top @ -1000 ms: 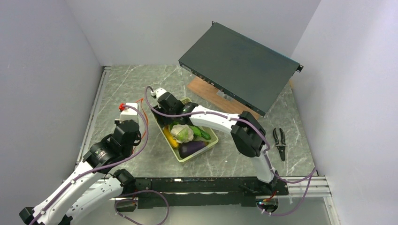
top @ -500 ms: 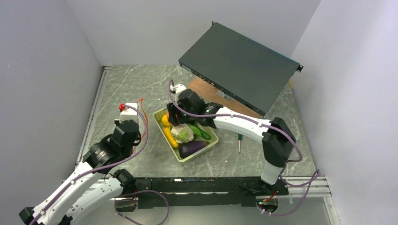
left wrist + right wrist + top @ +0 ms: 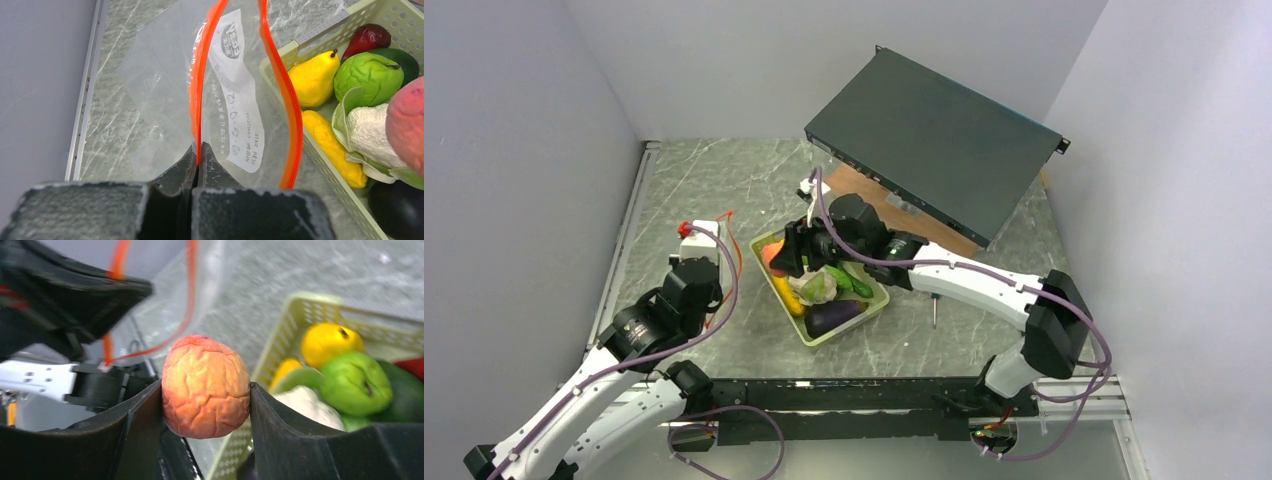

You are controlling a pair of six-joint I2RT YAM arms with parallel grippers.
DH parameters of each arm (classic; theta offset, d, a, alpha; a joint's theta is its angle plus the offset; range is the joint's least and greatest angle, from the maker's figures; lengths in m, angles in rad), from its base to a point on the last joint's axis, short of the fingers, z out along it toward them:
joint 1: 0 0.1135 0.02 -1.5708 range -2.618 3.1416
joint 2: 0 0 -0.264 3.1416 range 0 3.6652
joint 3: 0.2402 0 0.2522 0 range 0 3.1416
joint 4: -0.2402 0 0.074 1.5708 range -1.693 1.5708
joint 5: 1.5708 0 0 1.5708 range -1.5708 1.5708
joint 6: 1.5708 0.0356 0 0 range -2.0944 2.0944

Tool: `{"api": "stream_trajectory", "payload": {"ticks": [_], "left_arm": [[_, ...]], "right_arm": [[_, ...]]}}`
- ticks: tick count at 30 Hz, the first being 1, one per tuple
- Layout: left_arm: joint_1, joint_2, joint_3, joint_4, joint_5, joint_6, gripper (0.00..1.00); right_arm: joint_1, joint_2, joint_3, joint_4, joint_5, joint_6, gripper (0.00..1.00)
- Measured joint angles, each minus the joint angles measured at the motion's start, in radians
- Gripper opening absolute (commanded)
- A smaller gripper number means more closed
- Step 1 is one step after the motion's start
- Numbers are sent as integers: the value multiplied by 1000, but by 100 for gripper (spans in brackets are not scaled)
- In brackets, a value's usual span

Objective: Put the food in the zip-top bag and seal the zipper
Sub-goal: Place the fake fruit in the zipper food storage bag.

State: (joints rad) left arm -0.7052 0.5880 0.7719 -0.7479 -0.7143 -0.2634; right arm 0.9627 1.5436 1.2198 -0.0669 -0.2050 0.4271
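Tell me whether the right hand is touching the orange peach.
Touching. The right wrist view shows the right hand clamped on the peach, both fingers pressed against its sides with no gap.

arms [image 3: 574, 400]: white shells, black joints | cables [image 3: 733, 285]: purple (running along each arm) | left hand [image 3: 197, 160], right hand [image 3: 205, 390]: black

Cut off in left wrist view: orange peach [image 3: 407, 125] at right edge, purple eggplant [image 3: 396, 212] at bottom corner, zip-top bag [image 3: 160, 90] mouth at top. Too small to read: mirrored print on bag label. Blurred in right wrist view: bag, zipper [image 3: 189, 300]. Mostly hidden in top view behind left arm [image 3: 639, 330]: bag.
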Motion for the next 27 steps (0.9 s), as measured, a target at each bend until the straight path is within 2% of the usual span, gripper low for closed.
{"api": "stream_trajectory", "payload": {"ticks": [5, 11, 20, 23, 27], "left_arm": [[0, 0, 0, 2, 13, 8, 0], [0, -3, -2, 3, 26, 15, 0], [0, -31, -14, 9, 64, 32, 0], [0, -51, -15, 12, 74, 37, 0], [0, -71, -16, 26, 83, 41, 0]], "right_arm": [[60, -2, 17, 114, -53, 9, 0], [73, 87, 121, 187, -97, 64, 0], [79, 247, 195, 201, -94, 138, 2], [80, 277, 195, 188, -84, 145, 10], [81, 285, 195, 172, -61, 146, 33]]}}
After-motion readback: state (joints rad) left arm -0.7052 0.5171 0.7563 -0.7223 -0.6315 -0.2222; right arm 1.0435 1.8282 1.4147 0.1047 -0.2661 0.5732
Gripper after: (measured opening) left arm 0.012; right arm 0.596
